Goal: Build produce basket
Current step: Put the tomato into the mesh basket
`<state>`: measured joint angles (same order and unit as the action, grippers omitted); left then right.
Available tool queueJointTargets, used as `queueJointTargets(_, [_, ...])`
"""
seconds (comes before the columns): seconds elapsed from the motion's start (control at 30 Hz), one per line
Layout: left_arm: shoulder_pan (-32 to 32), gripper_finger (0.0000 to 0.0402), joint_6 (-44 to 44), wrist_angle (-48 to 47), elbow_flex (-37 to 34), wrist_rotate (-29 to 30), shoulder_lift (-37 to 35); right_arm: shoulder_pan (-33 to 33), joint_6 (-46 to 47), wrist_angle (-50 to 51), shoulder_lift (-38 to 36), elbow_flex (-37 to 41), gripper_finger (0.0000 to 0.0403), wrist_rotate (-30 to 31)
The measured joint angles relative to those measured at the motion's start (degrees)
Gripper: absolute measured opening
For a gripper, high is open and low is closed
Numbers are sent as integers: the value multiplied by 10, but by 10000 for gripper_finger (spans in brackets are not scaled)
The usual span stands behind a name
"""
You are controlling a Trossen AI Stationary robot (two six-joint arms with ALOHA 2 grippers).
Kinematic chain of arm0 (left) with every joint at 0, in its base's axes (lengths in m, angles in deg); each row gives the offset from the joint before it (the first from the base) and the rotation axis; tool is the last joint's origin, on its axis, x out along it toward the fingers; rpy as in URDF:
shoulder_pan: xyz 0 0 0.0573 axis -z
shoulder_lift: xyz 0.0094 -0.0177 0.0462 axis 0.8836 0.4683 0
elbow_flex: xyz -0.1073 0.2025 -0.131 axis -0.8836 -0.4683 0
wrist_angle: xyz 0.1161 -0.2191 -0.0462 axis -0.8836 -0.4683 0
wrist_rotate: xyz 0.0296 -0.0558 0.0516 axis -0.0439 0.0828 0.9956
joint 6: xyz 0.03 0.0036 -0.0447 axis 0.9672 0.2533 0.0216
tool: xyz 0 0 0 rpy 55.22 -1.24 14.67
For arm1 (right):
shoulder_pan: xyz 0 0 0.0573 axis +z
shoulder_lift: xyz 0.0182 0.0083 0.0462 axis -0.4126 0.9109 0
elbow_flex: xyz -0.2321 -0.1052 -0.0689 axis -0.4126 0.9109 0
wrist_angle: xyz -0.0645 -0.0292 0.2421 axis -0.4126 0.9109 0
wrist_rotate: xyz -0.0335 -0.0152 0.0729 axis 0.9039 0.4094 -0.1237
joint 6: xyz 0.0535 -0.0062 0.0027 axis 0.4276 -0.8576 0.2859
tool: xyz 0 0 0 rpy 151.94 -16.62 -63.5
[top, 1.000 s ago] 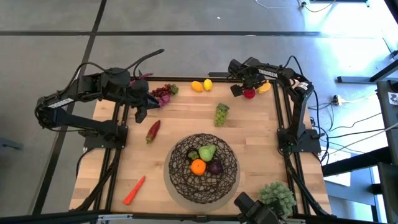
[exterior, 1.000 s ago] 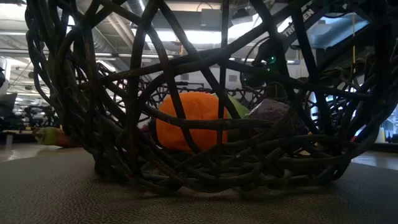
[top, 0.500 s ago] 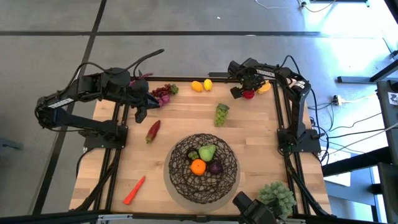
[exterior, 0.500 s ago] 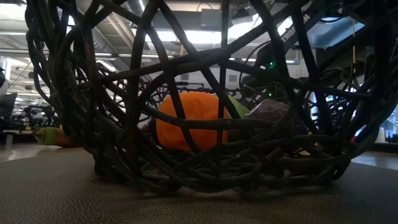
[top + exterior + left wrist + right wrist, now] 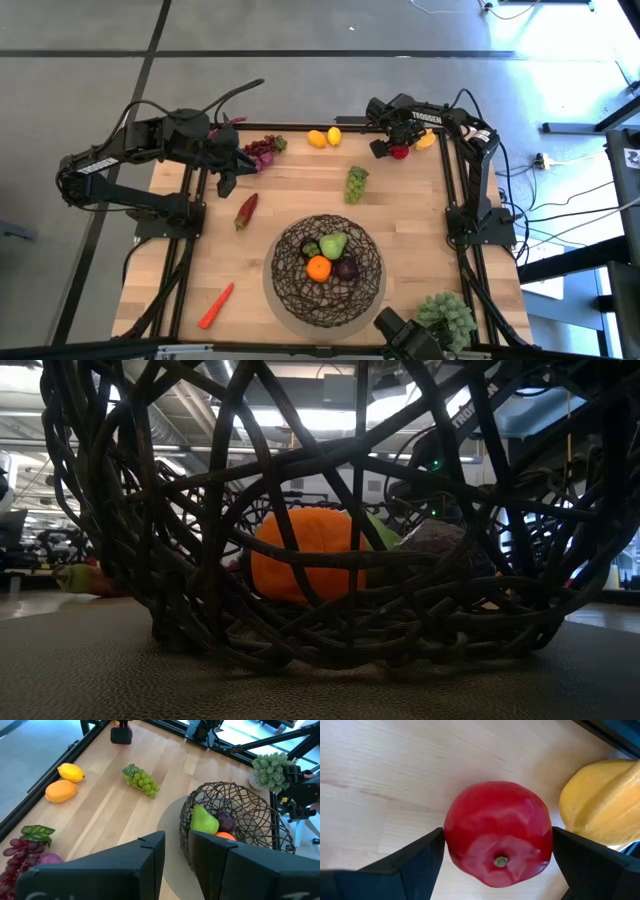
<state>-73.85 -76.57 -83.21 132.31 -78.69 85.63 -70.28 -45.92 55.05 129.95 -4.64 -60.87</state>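
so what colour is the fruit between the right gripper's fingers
Red: an apple, clearest in the right wrist view.

White lettering reading "TROSSEN" runs along the upper link of the right arm [image 5: 428, 117] in the high view, small but legible; the low view shows part of the same white lettering, seen through the wires of the basket [image 5: 200, 540], with only the opening letters "TR" clear and the rest cut by a wire; a pale label sits on the left arm [image 5: 90, 168] in the high view, too small to read; no other text, number or sign is legible.
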Motion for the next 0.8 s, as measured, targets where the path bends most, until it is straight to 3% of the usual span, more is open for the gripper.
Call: queueJointTargets(0.8, [0, 76, 2, 0, 0, 0, 0, 0, 4, -2, 0, 0, 348, 6])
